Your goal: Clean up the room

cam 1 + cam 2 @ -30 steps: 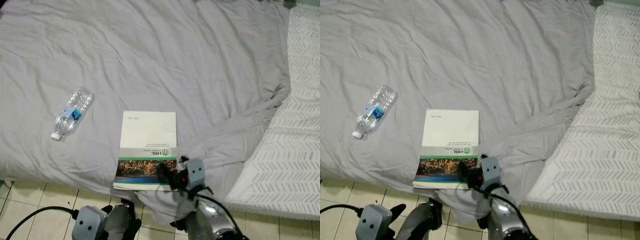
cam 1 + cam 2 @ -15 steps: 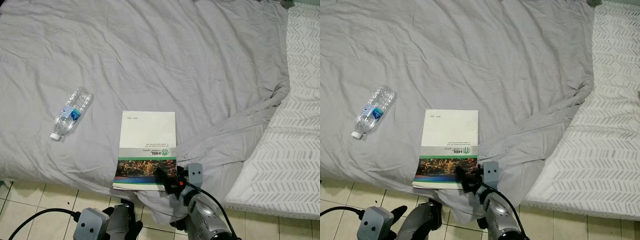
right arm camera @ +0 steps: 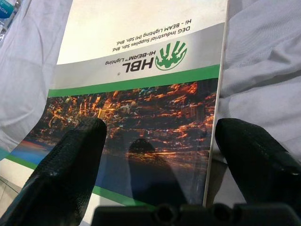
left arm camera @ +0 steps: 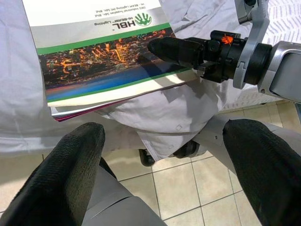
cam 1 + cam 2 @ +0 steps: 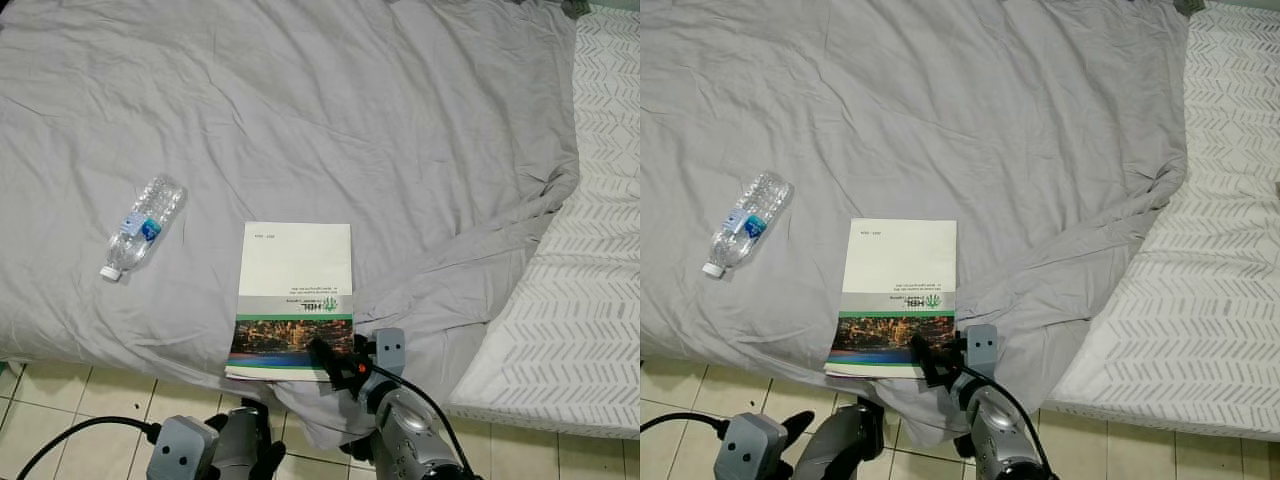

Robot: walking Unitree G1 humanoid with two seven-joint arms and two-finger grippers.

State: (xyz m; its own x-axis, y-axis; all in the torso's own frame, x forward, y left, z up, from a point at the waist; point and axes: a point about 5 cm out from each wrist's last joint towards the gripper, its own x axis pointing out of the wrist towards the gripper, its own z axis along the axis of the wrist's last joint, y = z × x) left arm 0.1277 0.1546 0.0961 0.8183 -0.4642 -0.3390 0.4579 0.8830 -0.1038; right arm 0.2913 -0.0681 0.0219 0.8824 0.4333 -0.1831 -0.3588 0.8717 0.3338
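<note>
A magazine (image 5: 295, 290) lies flat on the grey bed sheet (image 5: 350, 120), white at the far end, with a green HBL logo and a night-city photo at the near end. My right gripper (image 5: 335, 358) is at its near right corner and is open. In the right wrist view one finger (image 3: 75, 150) hovers over the photo and the other finger (image 3: 249, 150) is past the magazine's (image 3: 141, 70) right edge, above the sheet. My left gripper (image 4: 164, 155) is open low beside the bed's edge, holding nothing. A clear plastic water bottle (image 5: 142, 225) lies on the sheet to the left.
A white herringbone-patterned mattress (image 5: 580, 300) shows bare at the right, where the sheet is pulled back in folds. Pale floor tiles (image 5: 60, 400) run below the bed's near edge. A black cable (image 5: 70, 435) loops at the bottom left.
My right arm has sunk a little, and its fingers have reached slightly farther left over the magazine's near corner. Magazine and bottle lie where they were.
</note>
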